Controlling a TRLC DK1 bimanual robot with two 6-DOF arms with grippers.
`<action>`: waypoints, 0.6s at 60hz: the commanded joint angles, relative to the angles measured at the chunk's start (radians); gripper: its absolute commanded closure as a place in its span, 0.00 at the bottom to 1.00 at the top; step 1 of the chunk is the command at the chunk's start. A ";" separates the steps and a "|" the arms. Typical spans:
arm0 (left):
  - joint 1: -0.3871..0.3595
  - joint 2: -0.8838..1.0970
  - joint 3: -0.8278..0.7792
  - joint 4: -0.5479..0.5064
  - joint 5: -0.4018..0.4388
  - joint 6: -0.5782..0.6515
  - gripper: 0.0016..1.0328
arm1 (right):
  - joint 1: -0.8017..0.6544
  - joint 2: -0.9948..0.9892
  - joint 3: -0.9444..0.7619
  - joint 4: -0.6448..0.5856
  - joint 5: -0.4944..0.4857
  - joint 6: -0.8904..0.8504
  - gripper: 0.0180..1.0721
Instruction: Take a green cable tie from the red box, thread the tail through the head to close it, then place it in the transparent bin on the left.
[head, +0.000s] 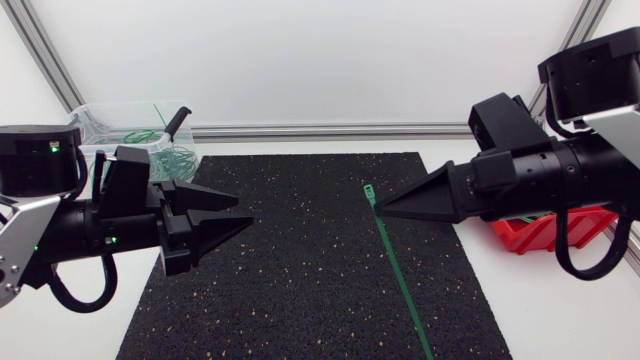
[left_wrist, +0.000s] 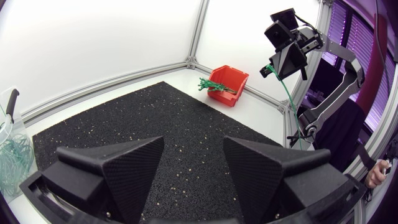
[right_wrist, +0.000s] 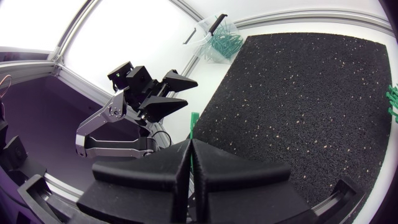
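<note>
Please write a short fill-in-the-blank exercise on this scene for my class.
The right gripper is ____ on the green cable tie.
The left gripper is ____ and holds nothing.
The red box stands near the ____ arm.
Missing: shut; open; right.

The right fingers (head: 388, 206) press on the cable tie (head: 400, 270) from two sides just behind its head, which juts ahead of their tips. Its tail hangs below them over the mat (head: 300, 280). The left fingers (head: 222, 234) stand apart, facing the right fingers from well across the mat. The bin (head: 95, 125) sits behind the left fingers on the surface (head: 560, 325). The box (head: 545, 232) sits behind the right fingers, beside the mat.
</note>
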 joint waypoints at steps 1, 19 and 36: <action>-0.004 0.007 -0.021 0.014 -0.003 0.004 0.35 | -0.007 -0.005 -0.022 0.005 -0.014 -0.028 0.94; -0.009 -0.002 0.051 -0.054 0.170 -0.051 0.32 | 0.039 0.044 0.001 0.119 -0.013 -0.006 0.94; -0.019 0.135 0.167 -0.049 0.367 -0.126 0.32 | 0.094 0.118 0.012 0.246 0.001 0.001 0.94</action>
